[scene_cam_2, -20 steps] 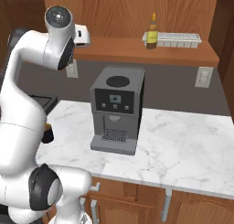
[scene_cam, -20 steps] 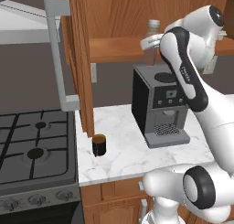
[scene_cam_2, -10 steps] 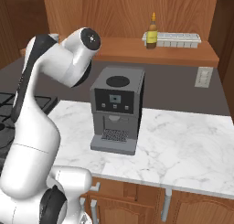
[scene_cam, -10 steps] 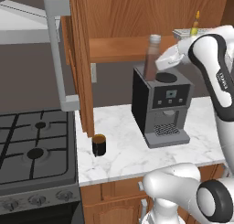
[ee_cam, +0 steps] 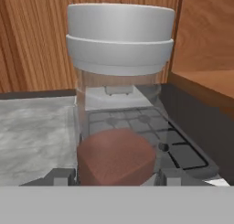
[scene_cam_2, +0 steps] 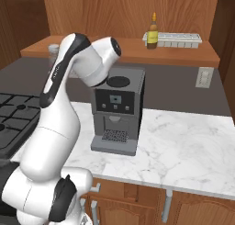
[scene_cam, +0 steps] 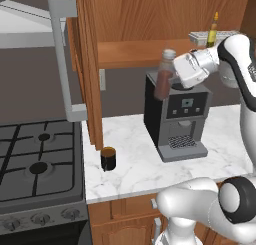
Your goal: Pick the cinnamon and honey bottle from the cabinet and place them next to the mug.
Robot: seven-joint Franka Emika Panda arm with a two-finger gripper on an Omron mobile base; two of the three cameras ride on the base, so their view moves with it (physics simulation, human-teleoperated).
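My gripper [scene_cam: 170,78] is shut on the cinnamon [scene_cam: 163,76], a clear jar of reddish-brown powder with a grey cap, held tilted above the coffee machine's top left corner. In the hand view the cinnamon [ee_cam: 116,122] sits between the fingertips of the gripper [ee_cam: 116,176]. Its grey cap [scene_cam_2: 53,49] peeks out left of my arm in the right base view. The honey bottle [scene_cam: 213,33] [scene_cam_2: 153,32] stands on the cabinet shelf [scene_cam: 130,51] [scene_cam_2: 193,56]. The dark mug [scene_cam: 108,158] rests on the marble counter next to the stove.
A black coffee machine [scene_cam: 177,121] [scene_cam_2: 117,109] stands mid-counter under the shelf. A white ice tray [scene_cam_2: 174,38] lies beside the honey bottle. The open cabinet door [scene_cam: 86,64] hangs above the mug. The stove [scene_cam: 35,164] and range hood [scene_cam: 30,24] are at left.
The arm has swung round and brought the cinnamon down from shelf height to just over the coffee machine. The jar now tilts. Honey bottle and mug have not moved.
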